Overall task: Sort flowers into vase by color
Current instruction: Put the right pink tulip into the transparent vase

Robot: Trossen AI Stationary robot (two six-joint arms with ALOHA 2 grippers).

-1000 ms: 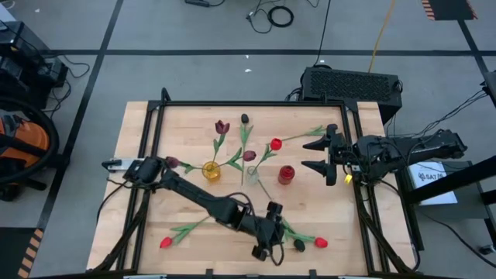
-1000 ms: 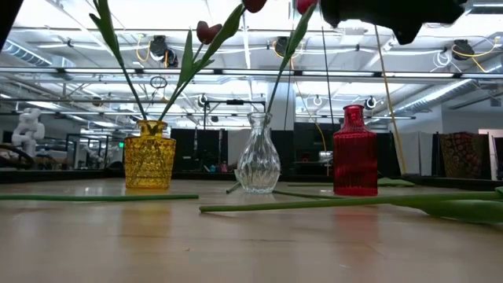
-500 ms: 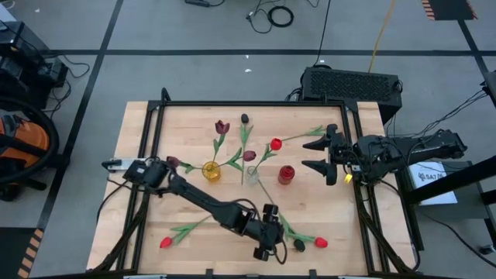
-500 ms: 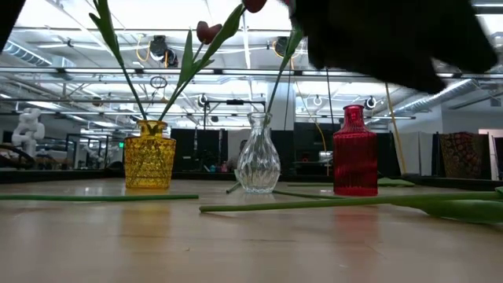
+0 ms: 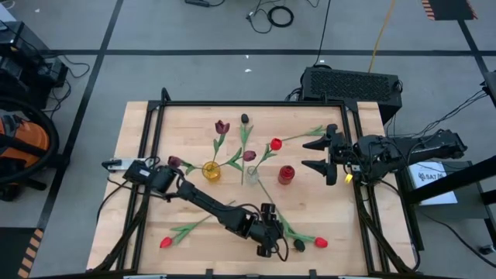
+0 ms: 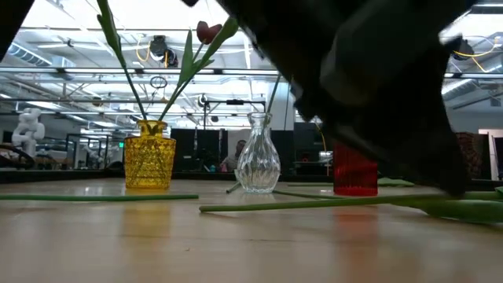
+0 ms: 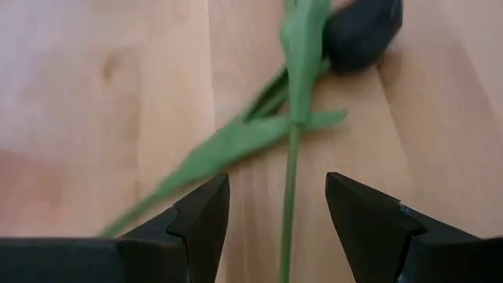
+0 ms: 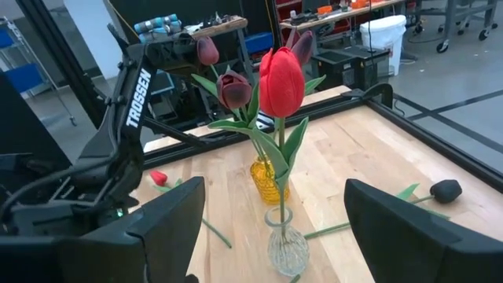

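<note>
A near-black tulip lies flat on the table near its front edge, head [image 7: 363,30] ahead of my left gripper [image 7: 275,224]. A red tulip's thin green stem [image 7: 291,196] runs between the open fingers, which stand on either side without touching it. From above, that gripper [image 5: 273,239] hovers beside the black head [image 5: 298,246] and the red tulip [image 5: 321,242]. Another red tulip [image 5: 164,242] lies near the front left. The yellow vase [image 5: 211,171] holds maroon tulips, and the clear vase [image 8: 284,245] a red one. My right gripper [image 5: 322,155] waits open, right of the red vase [image 5: 286,175].
A black tulip [image 8: 446,189] lies on the table on the far side of the clear vase. A leafy stem [image 5: 310,133] lies near my right gripper. A black frame [image 5: 155,116] rims the table. My left arm [image 6: 377,94] blocks much of the low view.
My left gripper has come down toward a red tulip's stem near the front edge, rolling a little as it sank. Its arm now fills the upper right of the low view. The flowers and vases have stayed where they were.
</note>
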